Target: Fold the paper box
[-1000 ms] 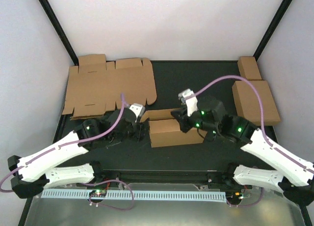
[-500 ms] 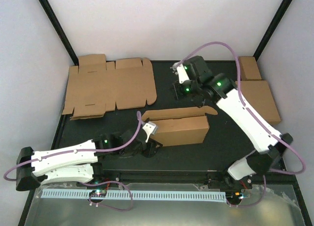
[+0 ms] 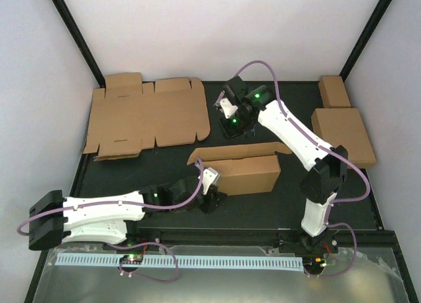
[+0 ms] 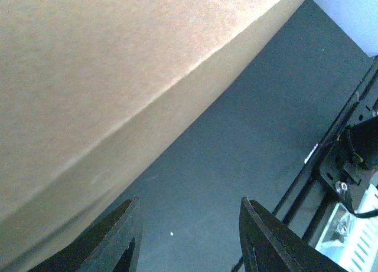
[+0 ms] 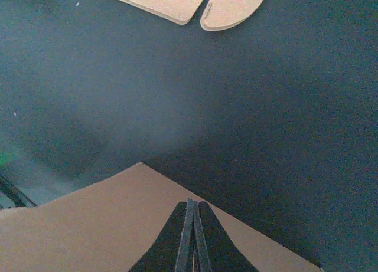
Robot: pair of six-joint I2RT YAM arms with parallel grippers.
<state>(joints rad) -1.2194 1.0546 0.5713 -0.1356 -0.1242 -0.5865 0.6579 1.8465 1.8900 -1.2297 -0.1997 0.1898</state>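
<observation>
The paper box (image 3: 245, 175) stands half folded in the middle of the black table, its long lid flap (image 3: 240, 152) leaning back and open. My left gripper (image 3: 213, 188) sits at the box's front left corner, open with nothing between its fingers. In the left wrist view the box wall (image 4: 106, 89) fills the upper left, just beyond the left gripper (image 4: 189, 199). My right gripper (image 3: 231, 117) hangs behind the box, shut and empty. In the right wrist view the right gripper (image 5: 190, 205) is above a brown cardboard panel (image 5: 106, 225).
A flat die-cut cardboard sheet (image 3: 148, 116) lies at the back left; its rounded tabs (image 5: 233, 3) show in the right wrist view. Two folded boxes, a large one (image 3: 342, 135) and a small one (image 3: 334, 91), sit at the right edge. A metal rail (image 4: 331, 154) borders the table's near edge.
My right arm has swung down and back behind the box. My left gripper slid right to the box's front left corner. The lid flap now stands open.
</observation>
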